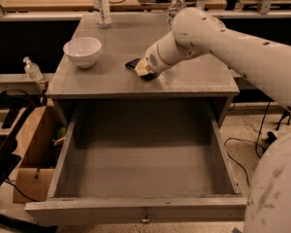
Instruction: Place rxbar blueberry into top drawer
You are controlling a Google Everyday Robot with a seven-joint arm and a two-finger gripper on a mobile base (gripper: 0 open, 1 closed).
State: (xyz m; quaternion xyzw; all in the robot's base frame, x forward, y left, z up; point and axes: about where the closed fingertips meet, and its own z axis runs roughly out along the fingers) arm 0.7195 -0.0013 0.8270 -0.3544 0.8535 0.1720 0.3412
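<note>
Though set on the dark navy rxbar blueberry point(132, 63), back from worktop point(199, 79) near edge, cannot tell whether tool point(143, 70) grips it; top drawer point(136, 208) wide open below.

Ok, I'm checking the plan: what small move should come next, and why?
Probably a short lift, to test the grip, since I can't tell whether there is one: the gripper sits on the rxbar blueberry, which lies on the cabinet top, while the top drawer stands open in front, lower down.

Pincer point(143, 70) atop rxbar blueberry point(132, 63), hiding most.
</note>
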